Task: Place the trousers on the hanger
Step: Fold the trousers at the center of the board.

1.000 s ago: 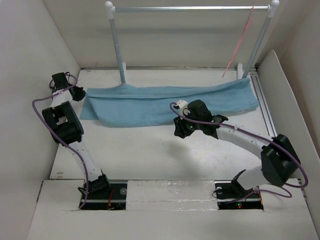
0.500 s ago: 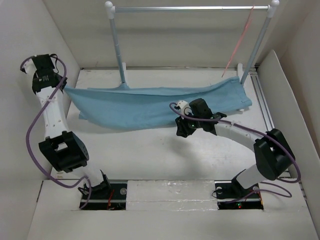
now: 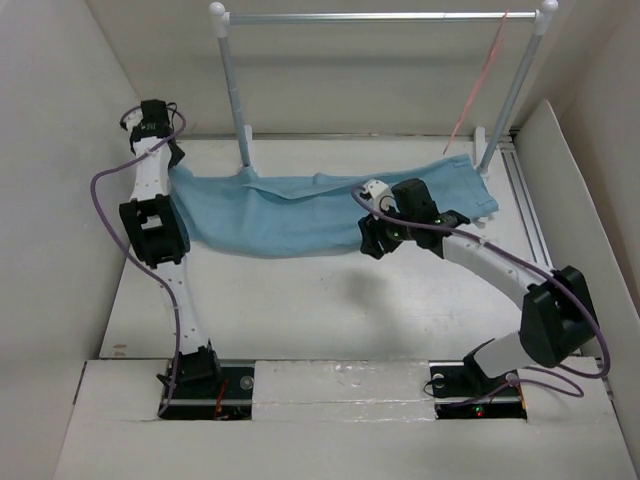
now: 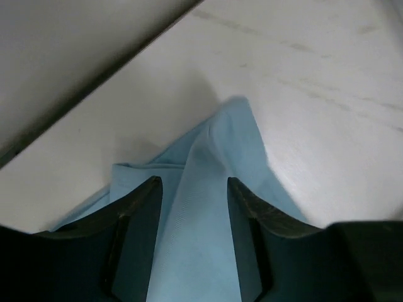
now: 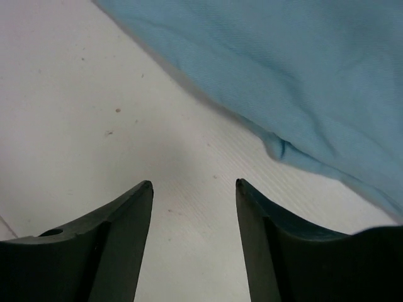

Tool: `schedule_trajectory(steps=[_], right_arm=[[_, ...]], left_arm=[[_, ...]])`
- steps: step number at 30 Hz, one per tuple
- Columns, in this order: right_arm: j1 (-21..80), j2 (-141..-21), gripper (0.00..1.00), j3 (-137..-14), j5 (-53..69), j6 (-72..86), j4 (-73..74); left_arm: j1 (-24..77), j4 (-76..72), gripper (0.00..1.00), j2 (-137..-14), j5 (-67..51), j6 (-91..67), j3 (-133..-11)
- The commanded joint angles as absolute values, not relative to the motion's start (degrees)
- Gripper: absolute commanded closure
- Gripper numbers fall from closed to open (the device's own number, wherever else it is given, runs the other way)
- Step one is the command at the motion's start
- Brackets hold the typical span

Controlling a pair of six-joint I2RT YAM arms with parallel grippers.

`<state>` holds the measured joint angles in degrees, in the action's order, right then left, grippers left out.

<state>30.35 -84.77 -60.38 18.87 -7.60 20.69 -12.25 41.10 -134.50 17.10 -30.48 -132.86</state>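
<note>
1 trousers (image 3: 300,210) on table (image 3: 300,300); 1 hanger (image 3: 477,85) on rail (image 3: 380,17). L fingers (image 4: 135,239) parted astride trousers; R fingers (image 5: 119,245) open, empty.

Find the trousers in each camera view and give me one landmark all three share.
Top external: trousers stretched left to right across the far half of the white table top.
Left wrist: lower centre, a fold running up between the two fingers of the left tool.
Right wrist: upper right, beyond the open right tool, not between its fingers.
Shared landmark: the white table top, bare beside the cloth in every view.
</note>
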Motion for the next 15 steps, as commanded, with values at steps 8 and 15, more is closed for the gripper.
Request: schedule_trajectory(steps=[8, 15], right_arm=[[10.9, -79.0, 0.22, -60.0, 21.4, -0.2, 18.3], [2.5, -79.3, 0.31, -59.9, 26.2, 12.6, 7.8]], left_arm=[[-17.1, 40.4, 0.23, -119.5, 20.8, -28.7, -118.1], [-17.7, 27.9, 0.4, -95.4, 22.0, -31.8, -82.4]])
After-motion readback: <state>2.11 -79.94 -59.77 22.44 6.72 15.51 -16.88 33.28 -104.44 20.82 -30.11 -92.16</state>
